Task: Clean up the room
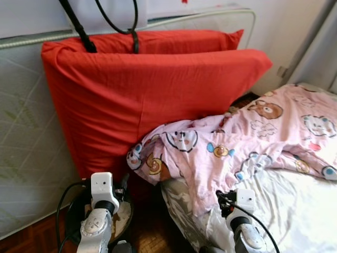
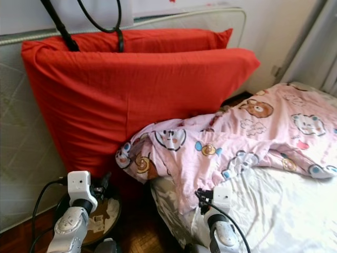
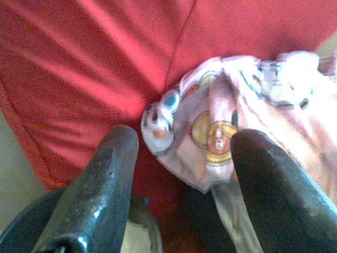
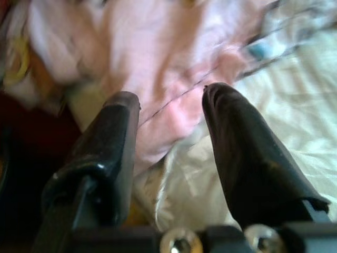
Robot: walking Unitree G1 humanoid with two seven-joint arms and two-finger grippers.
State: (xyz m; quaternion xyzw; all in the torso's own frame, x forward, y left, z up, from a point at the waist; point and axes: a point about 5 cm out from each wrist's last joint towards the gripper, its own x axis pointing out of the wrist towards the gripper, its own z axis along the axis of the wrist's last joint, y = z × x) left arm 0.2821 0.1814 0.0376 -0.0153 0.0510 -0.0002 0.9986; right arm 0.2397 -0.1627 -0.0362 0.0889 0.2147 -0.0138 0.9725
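Your left gripper (image 3: 181, 153) has its two black fingers spread wide with nothing between them, and it points at the bunched corner of the pink cartoon-print blanket (image 1: 226, 147), which lies just beyond the fingertips and apart from them. Your right gripper (image 4: 171, 97) is likewise spread and empty, held over the edge of the bed where that same blanket drapes onto the white sheet (image 1: 295, 205); the pink cloth is close ahead of its fingertips, not touching. From the head camera you see both silver wrists low in front, the left one beside a dark round object (image 1: 124, 216) on the wooden floor (image 1: 31, 240). The blanket spills from the bed toward a large folded red mattress (image 1: 147, 89), its corner resting against it. The red mattress leans against an upright mattress (image 1: 26, 153).
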